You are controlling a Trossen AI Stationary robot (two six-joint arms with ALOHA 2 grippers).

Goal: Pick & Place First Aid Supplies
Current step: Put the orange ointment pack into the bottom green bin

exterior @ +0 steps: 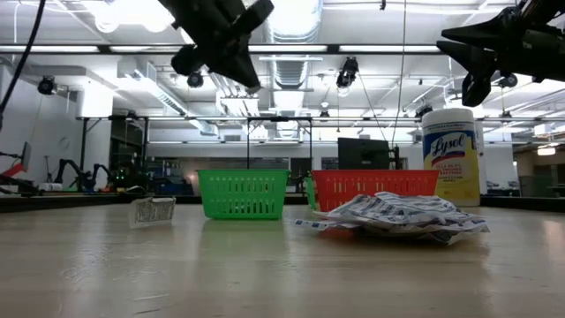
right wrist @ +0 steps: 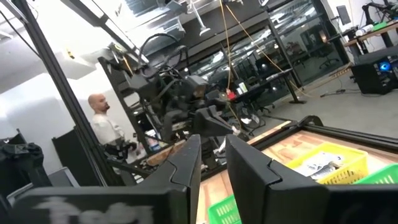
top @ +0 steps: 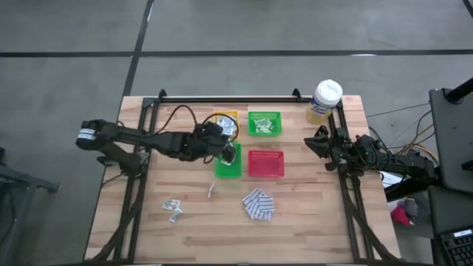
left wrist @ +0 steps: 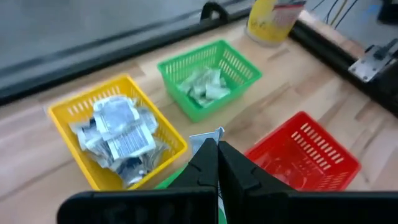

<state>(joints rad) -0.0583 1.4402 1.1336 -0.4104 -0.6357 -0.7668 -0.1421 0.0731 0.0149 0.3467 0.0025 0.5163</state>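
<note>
Left tool [left wrist: 212, 149]: pinched on white-grey sachet [left wrist: 208, 135], over trays | right tool [right wrist: 212, 163]: slightly parted, empty

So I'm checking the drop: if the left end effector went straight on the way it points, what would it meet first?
Probably the near green tray. The left end effector, shut on a small packet, hangs over that tray's rim, beside the yellow tray. Depth is unclear, so the yellow tray's edge is possible.

Robotics lab, no doubt about it.
Exposed ducts [exterior: 291, 66] and strip lights overhead, more robot arms [right wrist: 180, 102] on rigs behind, monitors [exterior: 362, 152] on benches, a person [right wrist: 106, 127] standing among the equipment.
</note>
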